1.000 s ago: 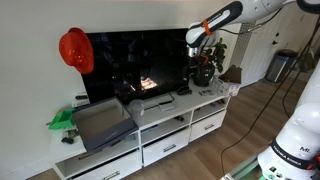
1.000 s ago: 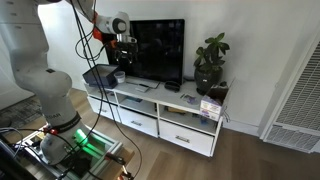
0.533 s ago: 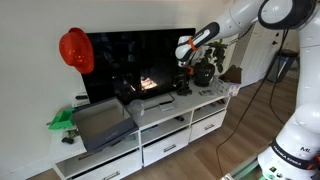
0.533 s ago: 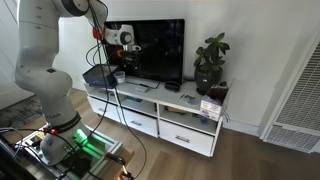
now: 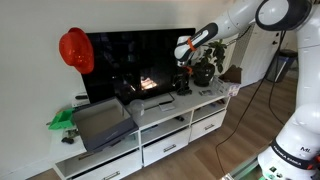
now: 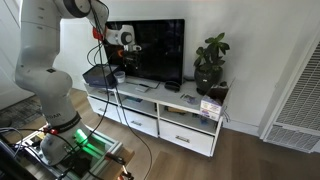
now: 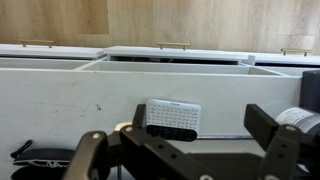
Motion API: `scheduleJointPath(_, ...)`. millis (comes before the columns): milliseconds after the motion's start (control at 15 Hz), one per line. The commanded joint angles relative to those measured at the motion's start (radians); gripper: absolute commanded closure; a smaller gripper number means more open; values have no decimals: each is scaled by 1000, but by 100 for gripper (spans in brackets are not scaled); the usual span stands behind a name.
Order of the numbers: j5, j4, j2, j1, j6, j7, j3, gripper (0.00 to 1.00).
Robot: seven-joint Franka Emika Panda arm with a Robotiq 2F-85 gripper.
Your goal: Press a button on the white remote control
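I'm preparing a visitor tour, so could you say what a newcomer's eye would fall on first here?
The big black TV on the white cabinet dominates, with a bright red rounded object at its upper corner. The gripper hangs open in front of the screen, and a potted plant stands at the cabinet's end.

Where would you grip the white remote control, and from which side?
Probably across its long edges near mid-length, coming straight down: the white remote control lies flat on the TV stand, slim, so only its narrow width offers opposing faces.
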Motion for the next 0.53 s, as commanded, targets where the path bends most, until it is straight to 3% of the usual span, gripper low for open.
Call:
scheduleJointPath(0,34,66,54,-23,-17,-18,14,0)
scheduleJointPath(467,115,280,274,-41,-32,-46,49,0)
